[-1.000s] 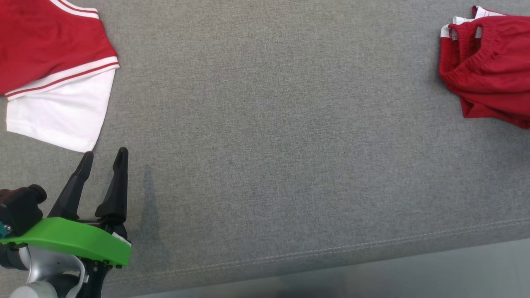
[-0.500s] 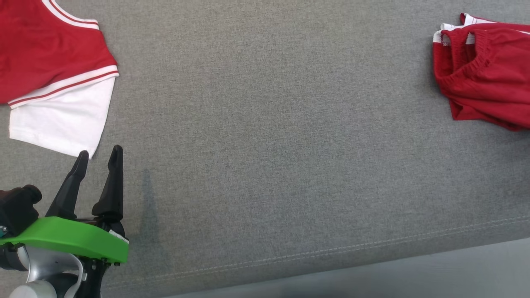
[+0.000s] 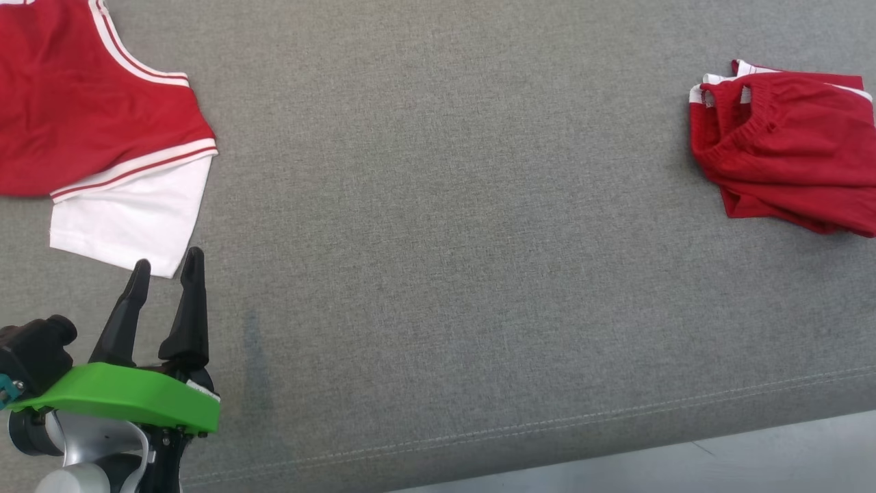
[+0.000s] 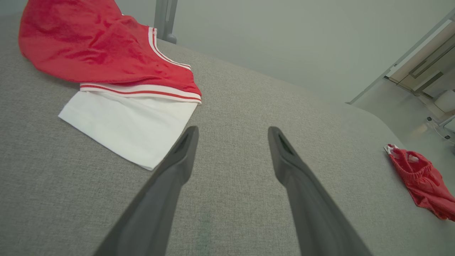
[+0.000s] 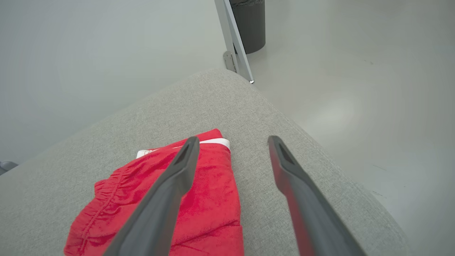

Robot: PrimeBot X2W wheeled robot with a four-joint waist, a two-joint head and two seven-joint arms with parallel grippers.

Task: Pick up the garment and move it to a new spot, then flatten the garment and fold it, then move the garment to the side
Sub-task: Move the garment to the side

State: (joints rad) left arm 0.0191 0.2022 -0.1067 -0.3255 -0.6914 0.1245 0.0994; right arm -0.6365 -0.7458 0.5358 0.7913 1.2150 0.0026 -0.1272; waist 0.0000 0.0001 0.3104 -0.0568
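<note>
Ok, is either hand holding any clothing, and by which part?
Nothing is held. The left hand is open beside the white corner of the jersey; the right hand is open, pointing toward the folded shorts.

Jersey (image 3: 89, 123): red, with white-and-red striped trim and a white panel showing below the striped hem. It is lying unfolded and rumpled at the far left of the grey surface (image 3: 438, 239), running off the head view's top and left edges. The white panel is lying flat, one corner pointing toward the near edge.

Shorts (image 3: 787, 150): red, with a gathered elastic waistband and white trim peeking out at the far side. They are lying folded in a compact stack at the far right, well apart from the jersey, near the surface's rounded end.
</note>
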